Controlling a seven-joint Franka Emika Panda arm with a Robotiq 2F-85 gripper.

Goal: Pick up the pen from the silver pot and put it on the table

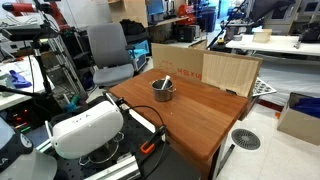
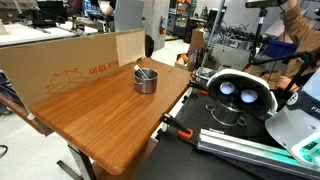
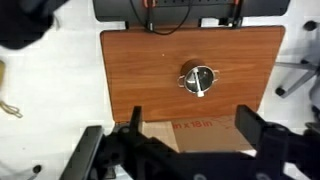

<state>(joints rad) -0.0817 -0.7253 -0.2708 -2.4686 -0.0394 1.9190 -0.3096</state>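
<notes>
- One pen stands slanted in the pot. Its lower end is inside and its upper end leans on the rim and pokes above it. Not yet lifted.
- Pot sits on the counter, about midway between the side that runs along the board and the opposite side. It is apart from the board.
- Gripper: the wrist view shows two dark fingers spread wide with nothing between them. It hangs high over the counter, looking straight down. The pot is well apart from both fingers.
- Why so, as I read it: the height takes in the whole top, which suits lining up before a descent. The wide spread leaves room to close on the pen from either side.
- Pot: round, low-walled, shiny grey metal that catches the light.
- Pen: short, thick stick. In the wrist view it reads as a pale streak across the pot's mouth. Finer detail is too small to tell.
- Counter: rectangular, smooth reddish-brown wood with rounded corners.
- Board: flat, pale brown, red print on its face, standing on edge.
- Handling guess: the slant leaves the pen's upper end free to pinch above the rim. The light pot would likely skid on the slick wood if a finger knocks it.
- Progress: approach only. There is plenty of bare wood around the pot for the set-down.
</notes>
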